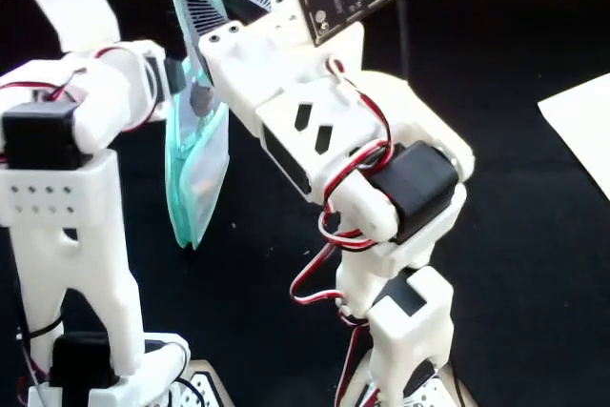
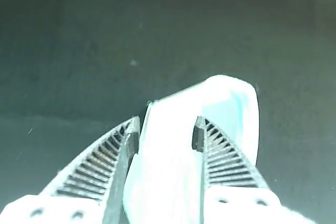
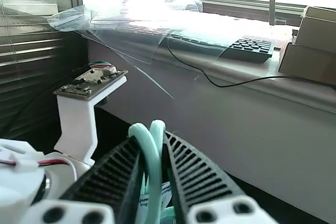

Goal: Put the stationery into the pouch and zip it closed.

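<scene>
"Where was the pouch (image 1: 197, 173)?"

"Up in the air, off the black bench (image 1: 534, 254). It hung on its side between the two arms."

"Who had it?"

"The right arm did. The left fingers (image 2: 100, 171) were open in front of the flat part. The right fingers (image 3: 194, 171) were shut tight on the green edge, up at the top end."

"Was anything in it?"

"I couldn't tell. The side was clear but looked pale and cloudy. I couldn't see if it was zipped, either."

"What would it feel like to hold?"

"Light, I think. And soft and floppy, since it's a thin plastic bag with a thicker green edge. The flat part looked smooth, so I think it could slip out of a weak hold."

"So where's the best place to grab it?"

"On the green edge, I'd say. It looked thicker there, so there's more to hold on to. One arm would need to keep that edge tight near the opening so the bag doesn't fold up. The other arm could do the rest."

"Could it break?"

"I don't think so. It would bend, not crack."
</scene>
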